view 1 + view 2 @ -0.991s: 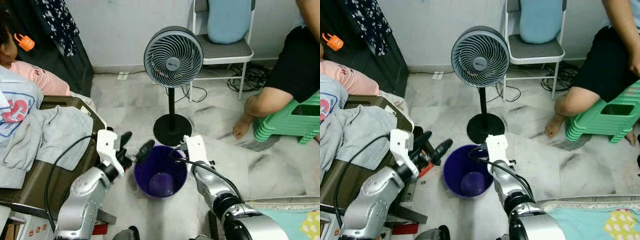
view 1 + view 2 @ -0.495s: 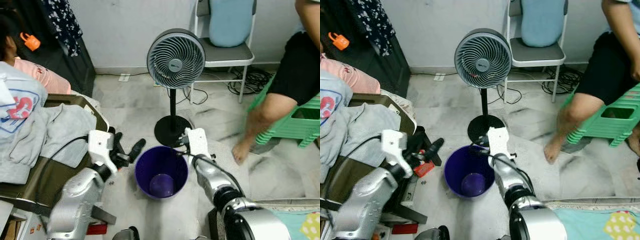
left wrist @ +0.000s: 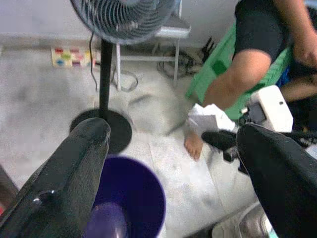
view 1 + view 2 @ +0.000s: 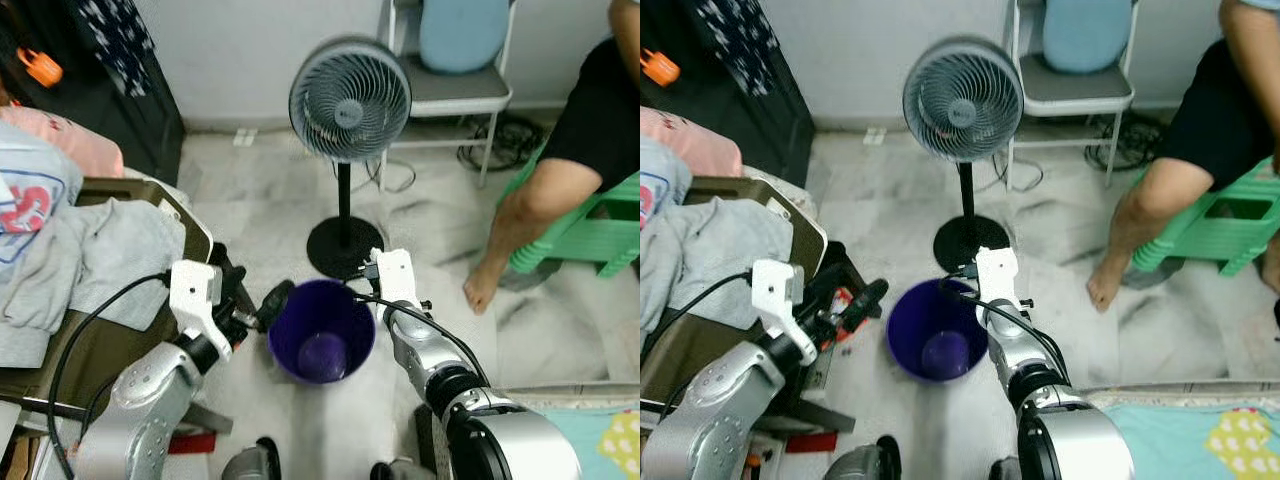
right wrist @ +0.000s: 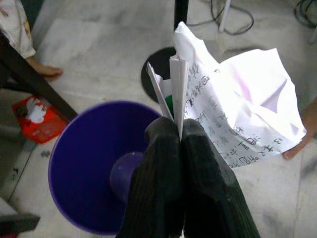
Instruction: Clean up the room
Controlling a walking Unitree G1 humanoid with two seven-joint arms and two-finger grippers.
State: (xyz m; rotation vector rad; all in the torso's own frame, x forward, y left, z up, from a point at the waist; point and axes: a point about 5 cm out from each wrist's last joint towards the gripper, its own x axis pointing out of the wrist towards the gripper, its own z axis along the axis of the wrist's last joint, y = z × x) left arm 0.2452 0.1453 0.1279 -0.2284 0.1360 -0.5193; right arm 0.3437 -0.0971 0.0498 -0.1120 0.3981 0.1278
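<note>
Your right gripper point(image 5: 178, 130) has its fingers point(image 5: 156, 183) clenched on a crumpled sheet of paper point(image 5: 233, 114), white with handwriting on it. The sheet stands up out of the fingertips, above the floor just beside the rim of the purple bucket point(image 4: 322, 330), on the side toward the fan base.

The purple bucket stands upright on the marble floor point(image 4: 265, 205) between your two arms. Its mouth is open; inside, only a paler purple bottom is visible. In the left wrist view the paper also shows, white, near the right arm's white wrist housing.

Your left gripper point(image 4: 255, 300) has its fingers point(image 3: 64, 173) released and spread wide, holding nothing. It hovers at the bucket's rim on your left side; one fingertip is over or just beside the rim, contact cannot be told.

Other items:
- Pedestal fan point(image 4: 349, 98), upright, round black base just behind the bucket.
- White folding chair point(image 4: 450, 90) with a blue cushion, against the wall.
- Person seated on a green stool point(image 4: 585, 235), bare foot on the floor to your right.
- Grey clothes point(image 4: 90, 260) heaped on the furniture to your left.
- Small red packet point(image 5: 37, 116) on the floor, near the bucket.
</note>
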